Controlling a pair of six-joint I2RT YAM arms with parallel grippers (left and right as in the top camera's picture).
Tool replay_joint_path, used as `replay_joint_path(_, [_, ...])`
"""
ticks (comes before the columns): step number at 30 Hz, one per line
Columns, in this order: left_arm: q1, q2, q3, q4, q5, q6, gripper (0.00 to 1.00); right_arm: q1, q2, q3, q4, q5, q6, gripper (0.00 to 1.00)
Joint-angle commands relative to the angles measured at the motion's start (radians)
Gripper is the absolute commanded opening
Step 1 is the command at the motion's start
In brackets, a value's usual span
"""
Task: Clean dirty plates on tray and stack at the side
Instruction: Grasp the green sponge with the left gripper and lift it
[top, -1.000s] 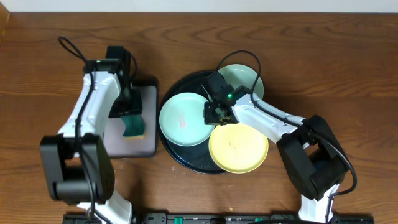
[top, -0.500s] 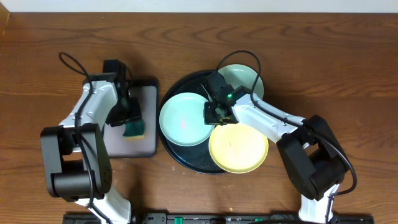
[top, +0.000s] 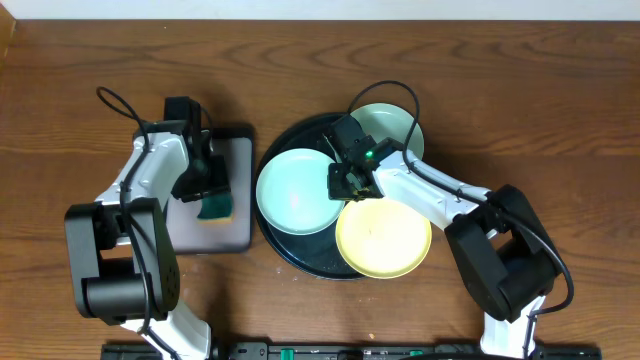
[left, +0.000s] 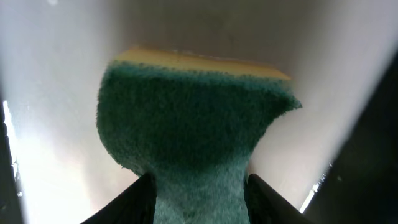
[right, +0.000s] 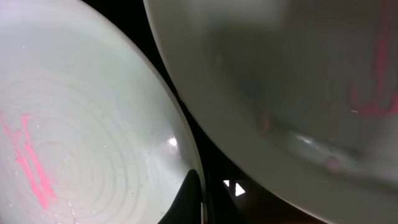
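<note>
The round black tray (top: 272, 232) holds three plates. One mint-blue plate (top: 292, 192) lies at its left, a second mint-blue plate (top: 395, 125) at the back, and a yellow plate (top: 385, 240) at the front right. My right gripper (top: 345, 181) is shut on the right rim of the left mint-blue plate (right: 81, 137), which bears pink smears. The back plate (right: 298, 74) is close beside it, also with pink marks. My left gripper (top: 205, 188) is part open around a green and yellow sponge (top: 214, 207) (left: 193, 112) over the rectangular tray.
The rectangular black-rimmed tray (top: 235, 230) with a grey inside lies left of the round tray, almost touching it. Brown wooden table (top: 520, 90) surrounds both. The arms' bases stand at the front edge.
My left arm has come down a little over the rectangular tray, with the sponge now between its fingers. The right gripper and the plates have not moved.
</note>
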Motion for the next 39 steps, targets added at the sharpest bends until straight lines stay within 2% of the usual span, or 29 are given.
replay_joint_path(1, [0.0,0.006,-0.053,0.025,0.01,0.003,0.47,0.016,0.024,0.014,0.007,0.017,0.006,0.01])
replay_joint_path(3, [0.0,0.007,-0.08,0.052,0.01,-0.009,0.47,0.016,0.024,0.014,0.007,0.017,0.006,0.01])
replay_joint_path(5, [0.0,0.007,-0.099,0.068,0.01,-0.012,0.4,0.016,0.024,0.014,0.007,0.017,0.006,0.01])
replay_joint_path(10, [0.0,0.008,-0.104,0.082,0.01,-0.019,0.08,0.016,0.024,0.014,0.007,0.017,0.006,0.01])
replay_joint_path(16, [0.0,0.003,-0.093,0.077,0.01,-0.042,0.08,0.016,0.024,0.014,0.007,0.017,0.006,0.01])
replay_joint_path(25, [0.0,-0.056,0.04,-0.06,0.019,-0.042,0.08,0.016,0.024,0.014,0.008,0.017,0.006,0.01])
replay_joint_path(31, [-0.022,-0.144,0.065,-0.107,0.023,-0.042,0.07,0.016,0.024,0.014,0.008,0.017,0.006,0.01])
replay_joint_path(39, [-0.027,-0.215,0.065,-0.098,-0.067,-0.095,0.07,0.016,0.024,0.014,0.008,0.017,0.006,0.01])
